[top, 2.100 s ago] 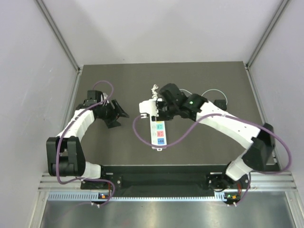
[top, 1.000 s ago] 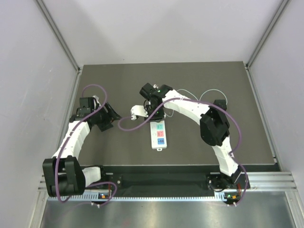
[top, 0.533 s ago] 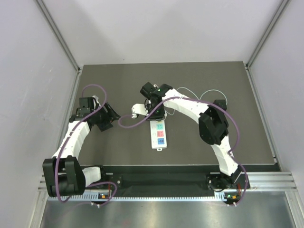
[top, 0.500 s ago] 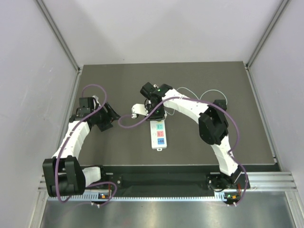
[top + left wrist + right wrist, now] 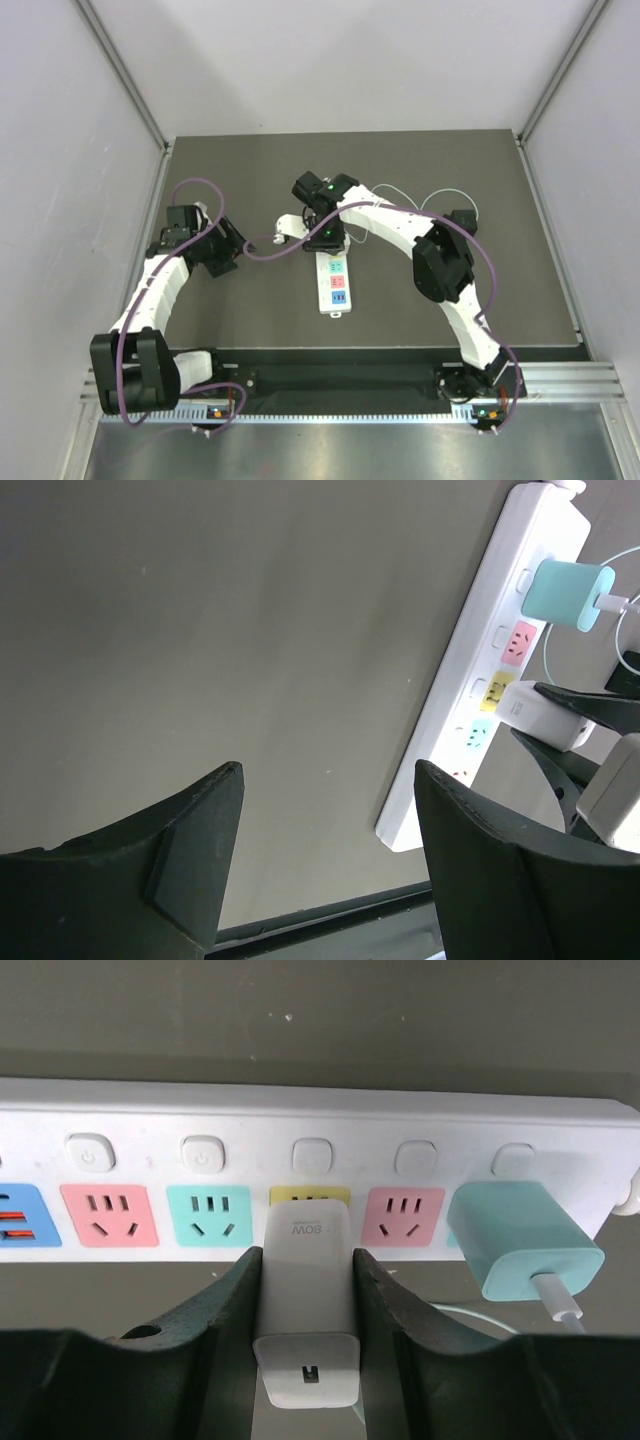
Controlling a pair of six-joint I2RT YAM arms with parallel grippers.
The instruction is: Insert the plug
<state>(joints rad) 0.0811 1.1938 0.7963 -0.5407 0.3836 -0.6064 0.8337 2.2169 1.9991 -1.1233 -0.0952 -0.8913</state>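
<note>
Right jaws clamped on the white block (image 5: pixel 308 1300), its nose at the yellow socket (image 5: pixel 310 1196) of the power strip (image 5: pixel 250 1120). Left jaws spread wide, holding nothing, well apart from the strip.

The plug (image 5: pixel 525 1240) sits in the end socket, one pink socket beyond the block, cable (image 5: pixel 560 1300) trailing off. It looks seated to me, though I can't confirm full depth.

Risks as I judge them:
- Strip lies loose on the table (image 5: pixel 300 1020), unbraced; a push could slide it.
- A tilted block could jam its prongs.
- Sideways slip could nudge the plug or snag its cable.
</note>
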